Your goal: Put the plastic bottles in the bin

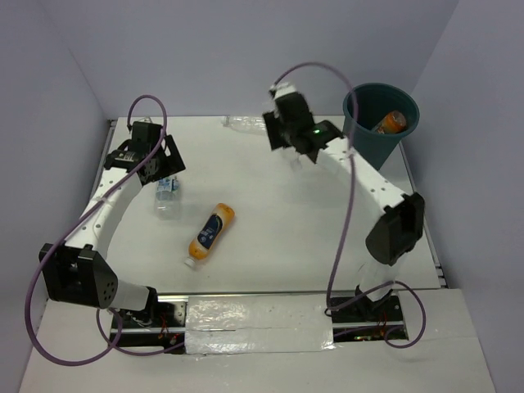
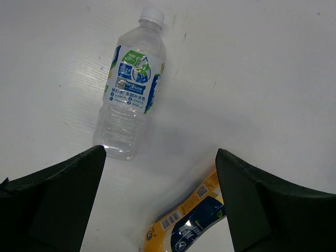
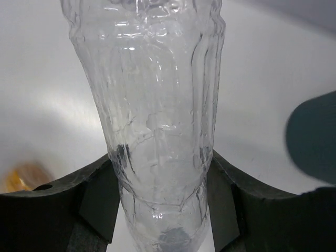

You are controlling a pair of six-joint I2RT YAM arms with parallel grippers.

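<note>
My left gripper (image 2: 160, 157) spread wide, well left of the bin (image 1: 372, 149), my right gripper (image 3: 160, 173) just left of the bin, fingers (image 3: 97, 202) pressed against a clear bottle (image 3: 157, 94) on both sides

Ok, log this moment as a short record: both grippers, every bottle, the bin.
left gripper: open, empty, by labelled bottle
right gripper: shut on clear bottle
labelled bottle: lying on table, free
orange-yellow bottle: lying on table, centre, free
second clear bottle: lying at far edge
bin: upright, far right; one orange bottle inside
</note>
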